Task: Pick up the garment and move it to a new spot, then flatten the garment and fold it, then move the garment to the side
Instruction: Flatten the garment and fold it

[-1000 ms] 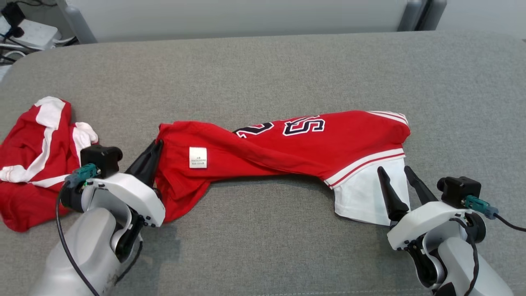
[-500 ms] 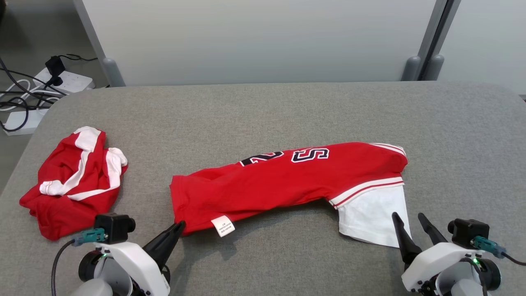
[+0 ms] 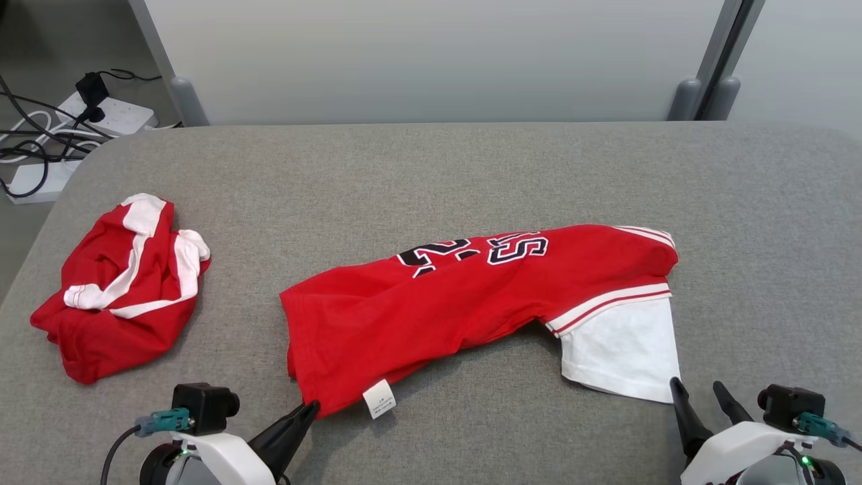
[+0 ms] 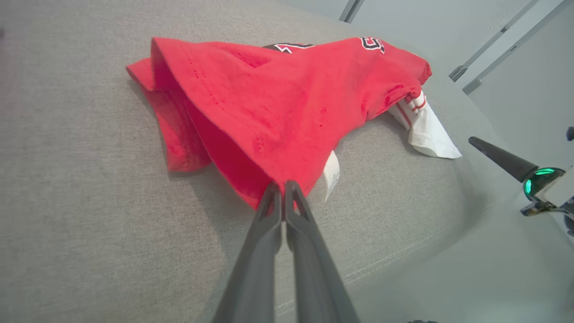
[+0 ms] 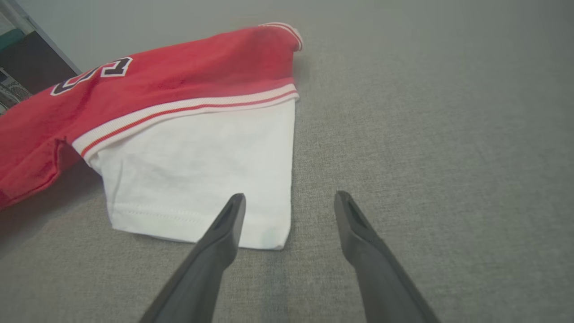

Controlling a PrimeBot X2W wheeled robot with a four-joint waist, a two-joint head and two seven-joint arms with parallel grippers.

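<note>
A red garment (image 3: 471,296) with dark lettering and a white sleeve lies stretched across the grey table (image 3: 431,175). Its near left hem corner, next to a white label (image 3: 379,399), is pinched in my left gripper (image 3: 311,407), whose fingers are shut on the cloth (image 4: 269,148) in the left wrist view (image 4: 282,186). My right gripper (image 3: 697,392) stands open at the lower right, just short of the white sleeve's near corner. In the right wrist view its fingers (image 5: 289,197) straddle that corner of the sleeve (image 5: 197,170) without closing.
A second crumpled red and white garment (image 3: 118,286) lies at the table's left. Beyond the far left corner, a power strip and cables (image 3: 74,121) are on the floor. A pale partition wall (image 3: 431,60) runs behind the table.
The head camera tilted up, showing more of the wall. My left gripper has drawn the red hem corner toward the near edge, spreading the cloth; the right gripper stays open near the sleeve.
</note>
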